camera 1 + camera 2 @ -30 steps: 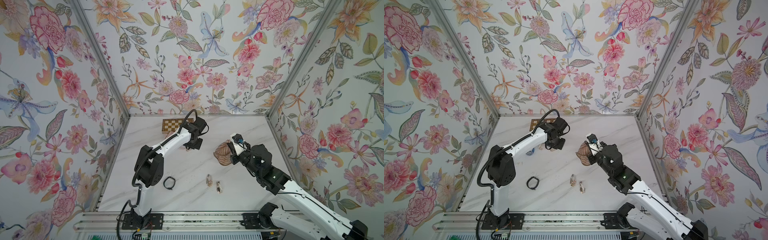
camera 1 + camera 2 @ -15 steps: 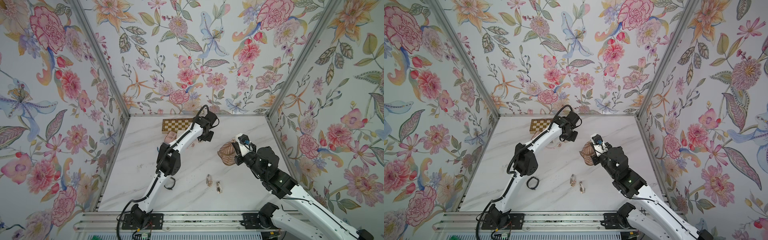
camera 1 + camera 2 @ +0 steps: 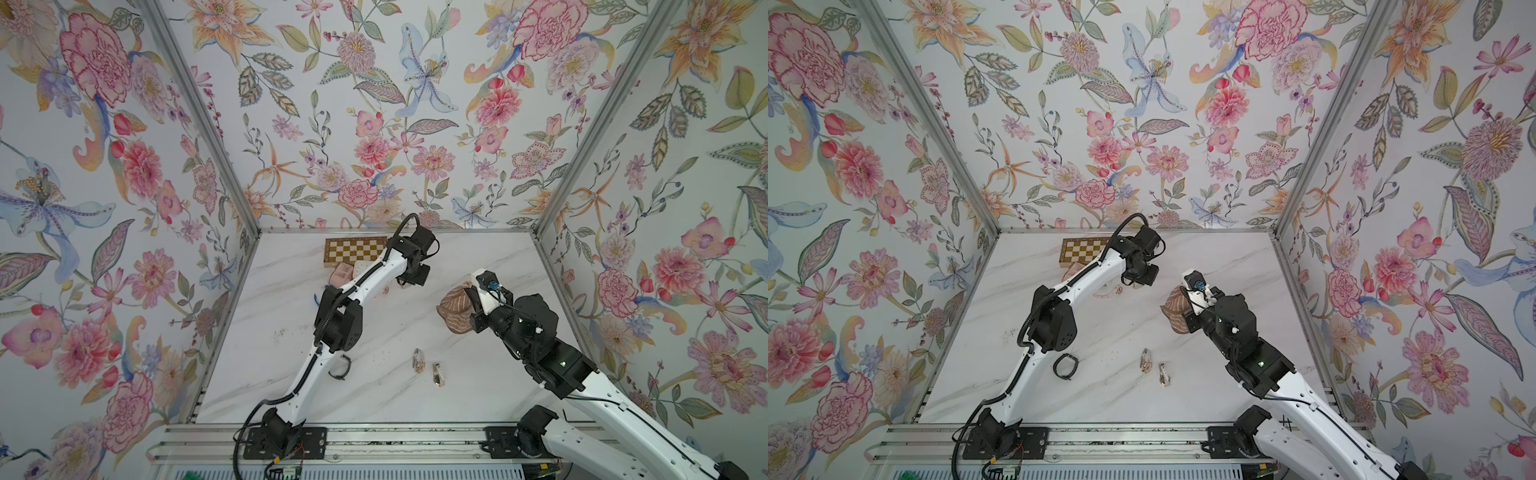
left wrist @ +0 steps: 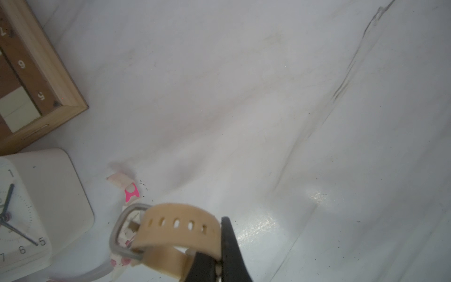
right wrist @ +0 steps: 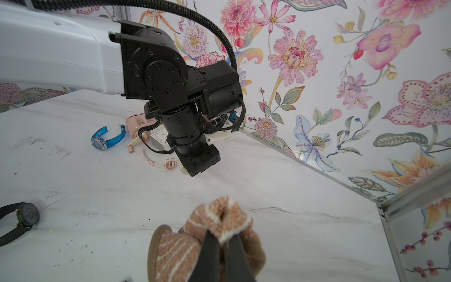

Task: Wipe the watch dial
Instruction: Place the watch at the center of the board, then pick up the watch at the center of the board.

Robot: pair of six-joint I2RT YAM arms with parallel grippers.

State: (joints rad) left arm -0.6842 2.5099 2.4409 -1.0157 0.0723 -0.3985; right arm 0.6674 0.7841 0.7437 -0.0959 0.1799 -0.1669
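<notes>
**As the left arm unfolds, watch and cloth are both in hand but not yet together**

The left claw (image 4: 217,246) has moved to the right over the last second, and its arm has changed shape. The elbow has shifted a little to the right as the arm stretches farther out over the surface (image 3: 478,257). That claw is clamped on the strap of the beige-strapped watch (image 4: 178,224), just past the buckle. The dial is hidden in every view, so I cannot tell which way it faces. The watch seems to hang just above the pink watch (image 5: 169,164). The alarm clock (image 4: 36,207) and the chessboard (image 3: 353,251) sit at about 10 o'clock from the claw in a top view.

The right claw (image 5: 222,240) is pinched tight on a fold of the cloth (image 5: 219,214) and has drifted only slightly. In both top views the cloth (image 3: 455,309) (image 3: 1177,311) hangs at about 4 o'clock from the left claw (image 3: 409,278) (image 3: 1133,280), near it but clearly apart.

Both grasps look settled, yet no wiping has begun. The dial probably needs turning toward the cloth before the gap closes. Held by the strap alone, the watch may swing away under pressure.
</notes>
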